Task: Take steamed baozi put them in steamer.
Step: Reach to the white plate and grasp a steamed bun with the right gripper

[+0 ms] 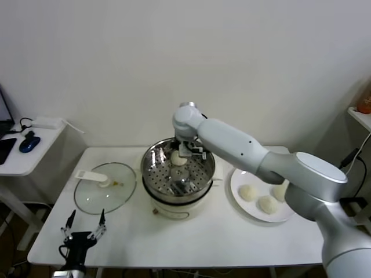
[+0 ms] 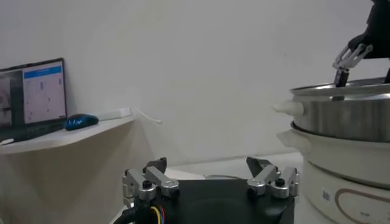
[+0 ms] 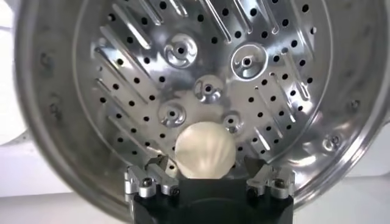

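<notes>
Releasing the first baozi (image 3: 205,150) onto the steamer (image 1: 152,174) tray: the right gripper (image 3: 210,181) stands spread, bun lying loose between its fingers (image 3: 150,180). Next it likely lifts clear and reaches for the three baozi on the plate (image 1: 240,202). Left gripper (image 1: 83,230) waits parked, unclenched.

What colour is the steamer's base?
Cream-white base under the steel steamer; head view shows it best.

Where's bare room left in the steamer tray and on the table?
Tray: one baozi lies between the open right gripper's fingers; the rest of the steamer tray is bare. Table: free strip along the near edge, between the left gripper and plate. Crowded: lid beside the steamer, and three baozi on the plate.
</notes>
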Motion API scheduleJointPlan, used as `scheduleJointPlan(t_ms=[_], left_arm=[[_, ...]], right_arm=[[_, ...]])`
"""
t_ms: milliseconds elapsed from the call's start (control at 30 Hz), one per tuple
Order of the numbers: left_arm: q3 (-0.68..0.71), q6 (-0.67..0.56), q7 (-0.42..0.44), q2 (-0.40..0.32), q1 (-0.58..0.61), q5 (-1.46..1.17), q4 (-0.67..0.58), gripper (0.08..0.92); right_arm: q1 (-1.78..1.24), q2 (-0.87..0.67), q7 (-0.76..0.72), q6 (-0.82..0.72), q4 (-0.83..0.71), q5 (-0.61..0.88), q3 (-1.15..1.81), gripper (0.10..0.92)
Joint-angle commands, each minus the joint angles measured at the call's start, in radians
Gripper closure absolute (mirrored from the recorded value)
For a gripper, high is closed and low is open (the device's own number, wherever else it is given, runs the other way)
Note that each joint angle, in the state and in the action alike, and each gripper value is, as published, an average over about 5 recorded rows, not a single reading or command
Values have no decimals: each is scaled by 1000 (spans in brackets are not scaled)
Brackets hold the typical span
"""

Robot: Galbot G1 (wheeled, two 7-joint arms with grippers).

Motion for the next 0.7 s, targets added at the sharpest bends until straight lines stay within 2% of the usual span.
scheduleJointPlan(t_ms=[33, 233, 367, 500, 700], left_arm=[[2, 3, 2, -1, -2, -2, -7, 177], [14, -10, 14, 1, -14, -15, -19, 177], [23, -27, 17, 3, -26, -40, -25, 177], [32, -47, 19, 8, -34, -85, -30, 177], [34, -48, 22, 16, -26, -83, -33, 177]], right_arm=[[230, -201, -53, -152, 123, 482, -200, 203], [390, -364, -60, -432, 138, 891, -409, 203], [409, -444, -16, -562, 109, 1070, -464, 203], [389, -521, 30, -668, 108, 1156, -466, 203], [310, -633, 40, -739, 103, 1151, -461, 203]])
